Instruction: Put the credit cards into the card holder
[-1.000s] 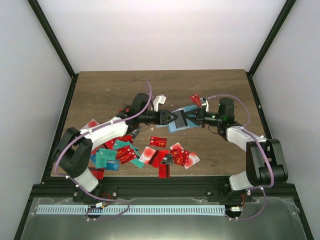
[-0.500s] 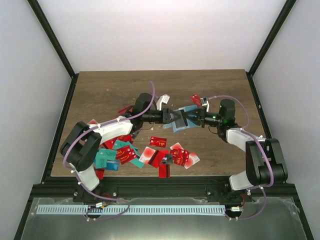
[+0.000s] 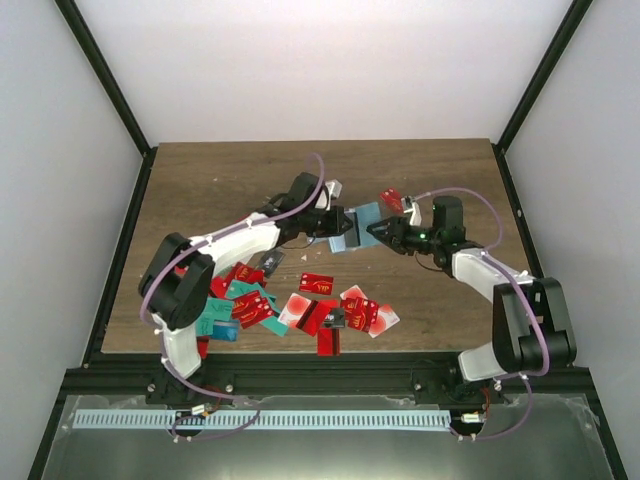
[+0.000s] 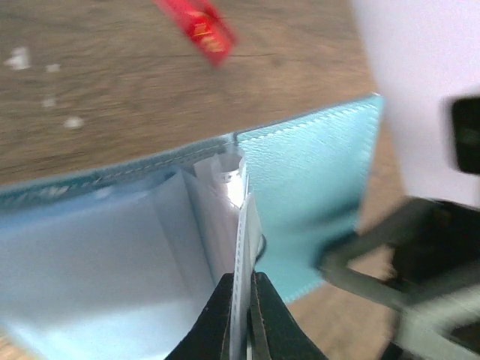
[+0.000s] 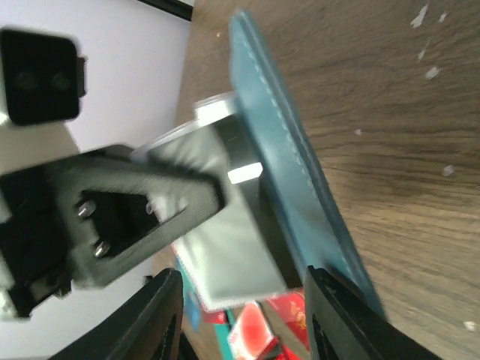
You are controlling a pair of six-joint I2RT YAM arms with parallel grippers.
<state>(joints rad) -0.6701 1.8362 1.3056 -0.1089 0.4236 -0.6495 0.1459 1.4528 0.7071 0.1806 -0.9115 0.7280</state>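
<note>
The teal card holder (image 3: 357, 224) hangs open above the table's middle, between my two grippers. My left gripper (image 3: 337, 222) is shut on a thin pale inner panel of the card holder (image 4: 307, 187), its fingertips (image 4: 241, 281) pinching the panel's edge. My right gripper (image 3: 377, 230) stands open just right of the holder; its jaws (image 5: 241, 289) straddle the lower end of the card holder (image 5: 292, 172) without clamping it. Credit cards (image 3: 300, 300), mostly red with some teal, lie scattered on the near table. One red card (image 4: 199, 26) lies beyond the holder.
A lone red card (image 3: 392, 198) lies behind the right gripper. The card heap spreads from the left arm's elbow to near the table's front edge (image 3: 330, 352). Black frame posts (image 3: 115, 100) flank the wooden table (image 3: 220, 180).
My left gripper moved slightly toward the table's far side and shut on the holder's inner panel. My right gripper, shut on the holder before, has opened and let it go.
</note>
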